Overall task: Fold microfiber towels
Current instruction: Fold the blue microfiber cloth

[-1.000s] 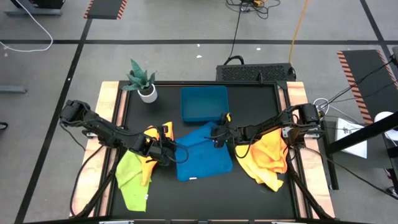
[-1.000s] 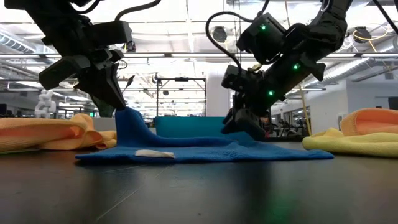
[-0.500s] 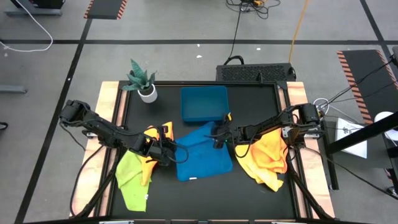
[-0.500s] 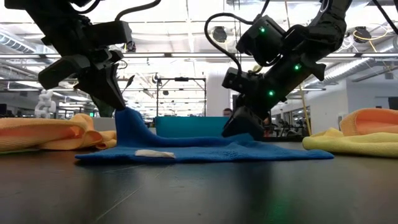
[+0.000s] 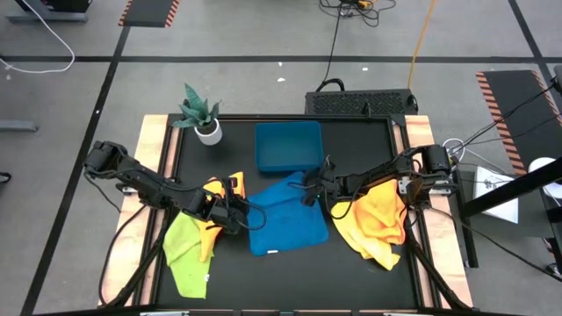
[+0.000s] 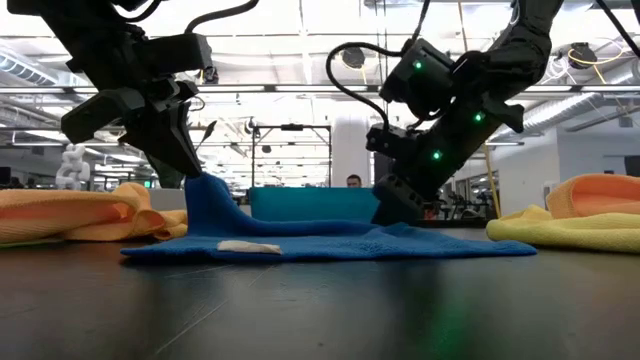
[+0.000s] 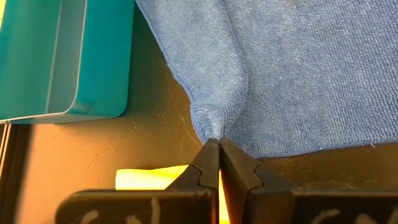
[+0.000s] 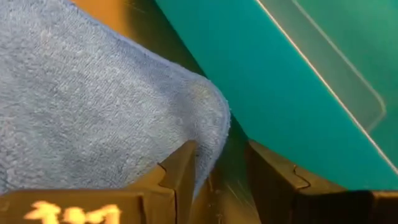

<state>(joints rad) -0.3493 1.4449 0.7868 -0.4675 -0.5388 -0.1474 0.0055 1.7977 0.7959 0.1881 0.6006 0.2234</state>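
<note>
A blue towel (image 5: 285,218) lies spread on the black table, its near part flat, with a white tag (image 6: 248,246) on it. My left gripper (image 5: 244,216) is shut on the towel's left edge, which stands up in a peak (image 6: 205,195). My right gripper (image 5: 318,186) is open and low at the towel's far right corner (image 8: 208,106), next to the blue tray (image 5: 288,145). That corner lies beside one finger (image 8: 180,168). The other finger (image 8: 273,177) stands over bare table. My left gripper pinches the towel's left edge (image 7: 212,132) between its two fingertips, the cloth bunched into a narrow fold there. The fingers slant down from the table's left. The pinched edge is lifted into a peak; the rest of the towel lies on the table. My right gripper: I cannot tell whether its finger touches the towel's corner.
An orange and yellow towel (image 5: 215,195) and a lime green one (image 5: 184,250) lie under my left arm. A yellow and orange pile (image 5: 373,221) lies at the right. A potted plant (image 5: 202,114) stands at the far left. The tray shows in the left wrist view (image 7: 62,56).
My right gripper has drawn back a little toward the table's right edge, still at the towel's far right corner, and the small hump of cloth under it has sunk a little. My left gripper has kept still with the lifted edge.
</note>
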